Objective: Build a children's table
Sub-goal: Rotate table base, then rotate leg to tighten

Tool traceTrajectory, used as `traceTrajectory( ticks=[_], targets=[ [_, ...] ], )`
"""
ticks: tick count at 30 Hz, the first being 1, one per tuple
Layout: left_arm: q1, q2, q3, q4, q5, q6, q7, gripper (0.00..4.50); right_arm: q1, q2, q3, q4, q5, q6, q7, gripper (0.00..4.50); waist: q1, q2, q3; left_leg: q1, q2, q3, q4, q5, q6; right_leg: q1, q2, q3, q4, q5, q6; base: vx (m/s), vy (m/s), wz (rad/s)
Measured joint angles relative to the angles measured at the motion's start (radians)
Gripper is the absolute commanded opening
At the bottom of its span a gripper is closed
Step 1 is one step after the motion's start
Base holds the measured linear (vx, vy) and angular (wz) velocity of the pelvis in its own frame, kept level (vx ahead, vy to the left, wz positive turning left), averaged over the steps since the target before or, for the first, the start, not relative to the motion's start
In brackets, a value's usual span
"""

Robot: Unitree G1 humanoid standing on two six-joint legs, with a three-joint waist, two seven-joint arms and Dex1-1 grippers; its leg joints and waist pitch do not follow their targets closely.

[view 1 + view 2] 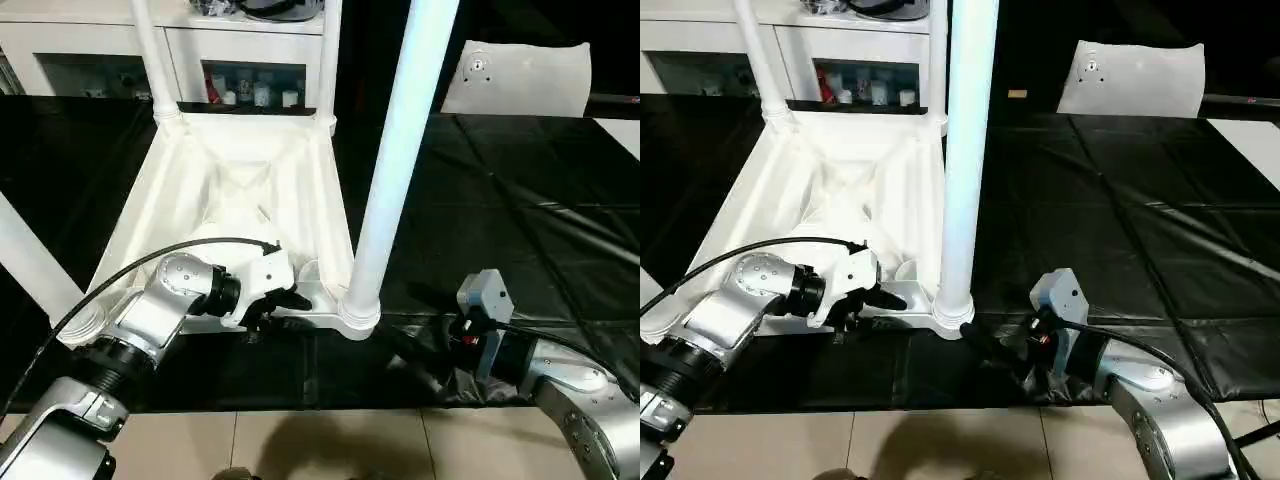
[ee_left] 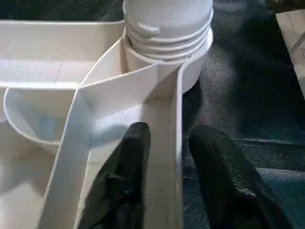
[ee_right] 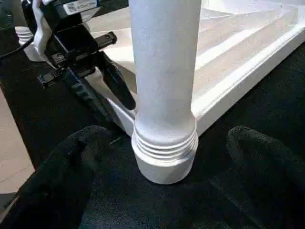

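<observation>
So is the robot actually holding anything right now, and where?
The left gripper straddles the upside-down table top's near rim; a firm clamp cannot be told. The right gripper is open just short of the leg.

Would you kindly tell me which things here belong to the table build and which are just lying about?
Job:
- upturned table top
- near-corner leg in its socket
- far-corner leg

Lying about:
- white cabinets
- flat white panel
- black sheeting
</observation>
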Motion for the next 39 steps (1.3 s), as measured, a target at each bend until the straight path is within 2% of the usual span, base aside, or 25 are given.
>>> traceTrajectory(
  ticks=[4,6,10,12,15,23,26,29,30,32,34,39],
  targets=[
    [-0.003,-0.006,0.002,0.006,0.000,0.007,0.000,1.07,0.000,-0.001,0.000,0.000,0.007,0.002,0.000,4.50,0.000,0.001,-0.001,0.000,0.000,0.000,0.000,0.000,0.000,0.000,0.000,0.000,0.000,0.000,0.000,0.000,0.000,0.00],
    [-0.006,-0.009,0.002,0.012,0.000,0.007,-0.003,0.71,0.000,-0.002,0.000,0.000,0.012,0.002,0.000,4.50,0.001,0.001,-0.001,0.000,0.000,0.000,0.000,0.000,0.000,0.000,0.000,0.000,0.000,0.000,0.000,0.000,0.000,0.00],
    [-0.013,-0.021,0.002,0.025,0.000,0.007,-0.011,0.63,0.000,-0.003,-0.001,0.000,0.012,0.002,0.000,4.50,0.001,0.002,-0.001,0.000,0.000,0.000,0.000,0.000,0.000,0.001,0.000,0.000,0.000,0.000,0.000,0.000,0.000,0.00],
    [-0.023,-0.027,0.002,0.041,0.001,0.007,-0.016,0.27,0.000,-0.006,-0.001,0.001,0.012,0.002,0.000,4.50,0.003,0.003,-0.001,0.000,0.000,0.000,0.000,0.000,0.000,0.001,0.000,0.000,0.000,0.000,0.000,0.000,0.000,0.00],
    [-0.024,-0.029,0.000,0.043,0.003,0.005,-0.026,0.11,0.000,-0.008,-0.003,0.003,0.012,0.001,0.000,4.50,0.003,0.004,-0.001,0.000,0.000,0.000,0.000,0.000,0.000,0.002,0.000,0.000,0.000,0.000,0.000,0.000,0.000,0.00],
    [-0.027,-0.023,0.002,0.050,0.004,-0.013,-0.042,0.11,-0.020,-0.009,-0.005,0.022,0.012,-0.009,0.003,4.50,0.002,0.004,-0.001,0.000,0.000,0.000,0.000,0.000,0.000,0.001,0.000,0.000,0.000,0.000,0.000,0.000,0.000,0.00],
    [0.004,0.018,0.011,0.011,-0.006,-0.029,-0.077,0.11,-0.049,-0.012,-0.005,0.050,0.014,-0.019,0.022,4.50,-0.004,0.004,-0.001,-0.001,0.000,0.000,0.000,0.000,0.000,0.000,0.000,0.000,0.000,0.000,0.000,0.000,0.000,0.00],
    [0.025,0.046,0.024,-0.009,-0.026,-0.029,-0.126,0.11,-0.067,-0.013,-0.001,0.077,0.021,-0.027,0.054,4.50,-0.001,0.005,0.000,-0.001,0.000,0.000,-0.001,0.001,0.001,-0.001,0.000,-0.001,0.000,0.000,0.000,0.000,0.000,0.00],
    [0.032,0.051,0.028,-0.017,-0.031,-0.029,-0.138,0.00,-0.082,-0.012,0.003,0.091,0.033,-0.031,0.081,4.20,0.000,0.004,0.000,-0.001,0.000,0.000,-0.001,0.003,0.005,-0.002,0.000,-0.001,0.000,0.000,0.000,0.000,0.000,0.00],
    [0.040,0.054,0.031,-0.022,-0.033,-0.037,-0.157,0.00,-0.117,-0.009,0.022,0.119,0.048,-0.043,0.139,4.13,0.002,0.004,0.000,0.000,0.000,0.000,0.000,0.002,0.006,-0.002,0.000,-0.002,-0.001,0.000,0.000,0.000,0.000,0.00],
    [0.040,0.053,0.031,-0.022,-0.033,-0.049,-0.164,0.00,-0.168,-0.007,0.056,0.165,0.056,-0.061,0.202,3.87,0.003,0.003,0.000,0.000,0.000,0.000,0.001,0.002,0.006,-0.002,-0.001,-0.002,0.000,0.000,0.000,0.000,0.000,0.00],
    [0.039,0.062,0.025,-0.022,-0.030,-0.083,-0.190,0.00,-0.228,-0.006,0.100,0.257,0.053,-0.080,0.299,3.43,0.013,0.001,0.001,-0.001,0.000,0.000,0.001,0.002,0.007,-0.002,-0.002,-0.002,-0.001,0.000,0.000,0.000,0.000,0.00]
  ],
)
